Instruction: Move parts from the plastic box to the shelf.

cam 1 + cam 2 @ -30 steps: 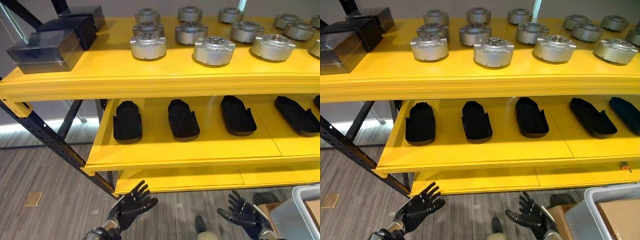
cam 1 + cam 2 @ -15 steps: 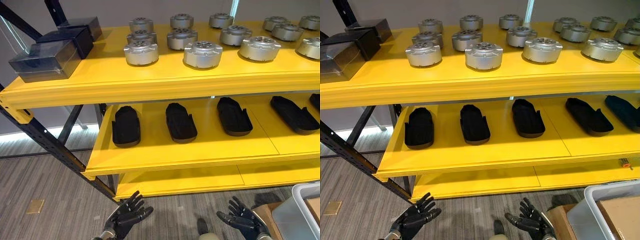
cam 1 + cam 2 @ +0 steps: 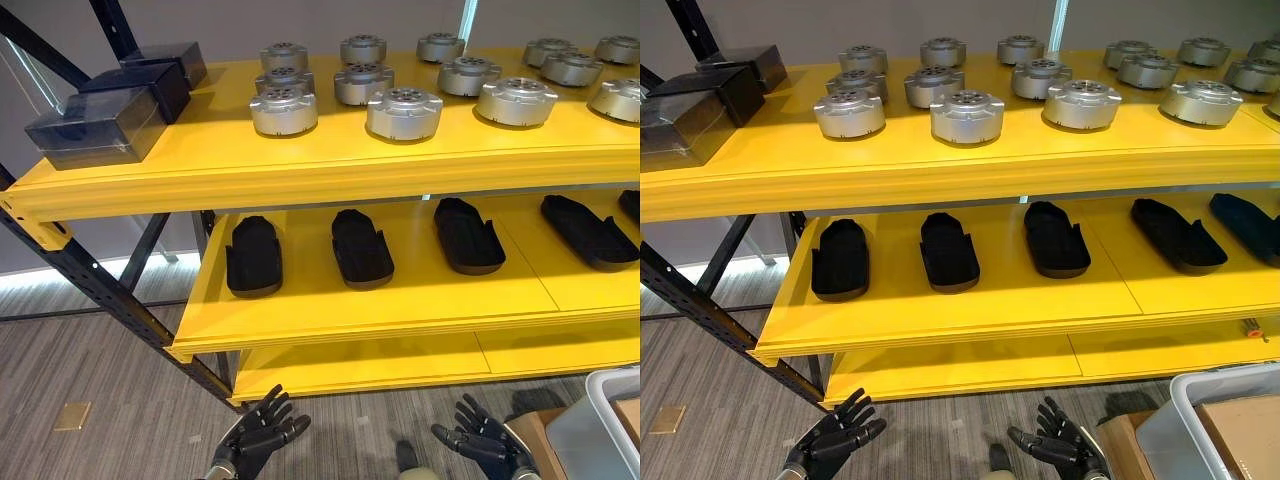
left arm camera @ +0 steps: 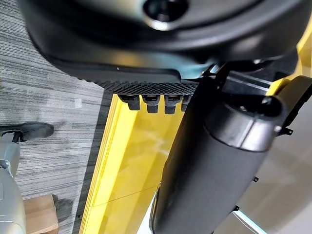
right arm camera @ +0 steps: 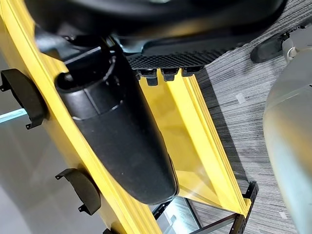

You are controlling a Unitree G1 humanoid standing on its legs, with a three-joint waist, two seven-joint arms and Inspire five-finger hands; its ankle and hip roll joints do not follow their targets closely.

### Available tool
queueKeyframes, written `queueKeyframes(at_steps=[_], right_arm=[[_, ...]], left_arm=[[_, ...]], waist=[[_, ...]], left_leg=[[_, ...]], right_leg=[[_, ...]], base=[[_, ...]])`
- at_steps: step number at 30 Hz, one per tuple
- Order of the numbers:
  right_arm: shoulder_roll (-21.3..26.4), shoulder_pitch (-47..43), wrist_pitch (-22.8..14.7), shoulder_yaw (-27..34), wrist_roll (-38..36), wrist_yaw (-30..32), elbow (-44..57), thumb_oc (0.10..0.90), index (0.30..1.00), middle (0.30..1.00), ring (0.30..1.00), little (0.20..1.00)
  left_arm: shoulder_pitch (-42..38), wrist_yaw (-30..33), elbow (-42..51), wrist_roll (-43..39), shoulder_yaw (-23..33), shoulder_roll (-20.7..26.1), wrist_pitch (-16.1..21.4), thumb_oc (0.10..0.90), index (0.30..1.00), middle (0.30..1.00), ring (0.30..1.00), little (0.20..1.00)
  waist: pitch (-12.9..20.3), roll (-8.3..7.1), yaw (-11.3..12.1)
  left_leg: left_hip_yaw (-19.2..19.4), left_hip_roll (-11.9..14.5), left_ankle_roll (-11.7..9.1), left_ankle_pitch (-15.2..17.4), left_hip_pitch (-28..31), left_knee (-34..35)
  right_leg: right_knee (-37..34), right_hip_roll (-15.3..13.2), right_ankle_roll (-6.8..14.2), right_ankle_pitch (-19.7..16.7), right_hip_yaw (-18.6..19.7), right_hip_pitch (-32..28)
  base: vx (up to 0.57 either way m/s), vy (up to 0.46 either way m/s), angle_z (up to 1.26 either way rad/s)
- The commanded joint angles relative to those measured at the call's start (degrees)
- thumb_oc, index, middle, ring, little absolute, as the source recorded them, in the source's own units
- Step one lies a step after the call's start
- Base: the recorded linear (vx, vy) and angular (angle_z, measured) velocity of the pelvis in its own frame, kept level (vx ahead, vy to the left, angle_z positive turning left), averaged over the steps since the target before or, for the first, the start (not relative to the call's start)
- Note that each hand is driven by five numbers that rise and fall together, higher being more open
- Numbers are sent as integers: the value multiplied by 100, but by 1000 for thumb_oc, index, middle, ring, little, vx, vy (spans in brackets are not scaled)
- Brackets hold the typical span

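Note:
A yellow shelf (image 3: 330, 170) stands before me with three tiers. Several silver round parts (image 3: 403, 108) sit on its top tier, and several black shoe-shaped parts (image 3: 361, 246) lie in a row on the middle tier (image 3: 400, 305). The grey plastic box (image 3: 1200, 425) shows at the bottom right, with a brown carton (image 3: 1245, 430) inside it. My left hand (image 3: 255, 437) hangs low over the floor, fingers spread and empty. My right hand (image 3: 482, 444) is level with it near the box, also spread and holding nothing.
Dark translucent boxes (image 3: 105, 110) sit at the top tier's left end. A black slanted rack brace (image 3: 100, 290) runs down the left side. Grey striped floor (image 3: 90, 380) lies below the shelf.
The whole picture has shifted, so the camera moved. Both hands have sunk lower in the view since a second ago and stay spread and empty.

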State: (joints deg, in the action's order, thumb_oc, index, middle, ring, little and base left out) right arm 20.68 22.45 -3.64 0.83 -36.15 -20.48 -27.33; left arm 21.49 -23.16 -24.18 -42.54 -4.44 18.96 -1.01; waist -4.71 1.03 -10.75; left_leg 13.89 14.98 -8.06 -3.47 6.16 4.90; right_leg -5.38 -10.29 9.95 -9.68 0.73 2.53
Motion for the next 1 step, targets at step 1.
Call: queueKeyframes(at_steps=[1], right_arm=[[8, -388, -408, 211, -295, -111, 550, 900, 1000, 1000, 1000, 1000]], left_arm=[[-323, -104, 425, -238, 324, 276, 357, 900, 1000, 1000, 1000, 1000]], waist=[[-215, -271, -12]], left_leg=[[261, 112, 149, 90, 199, 10]], right_leg=[[38, -102, -93, 367, -495, -490]], base=[[0, 0, 0]])
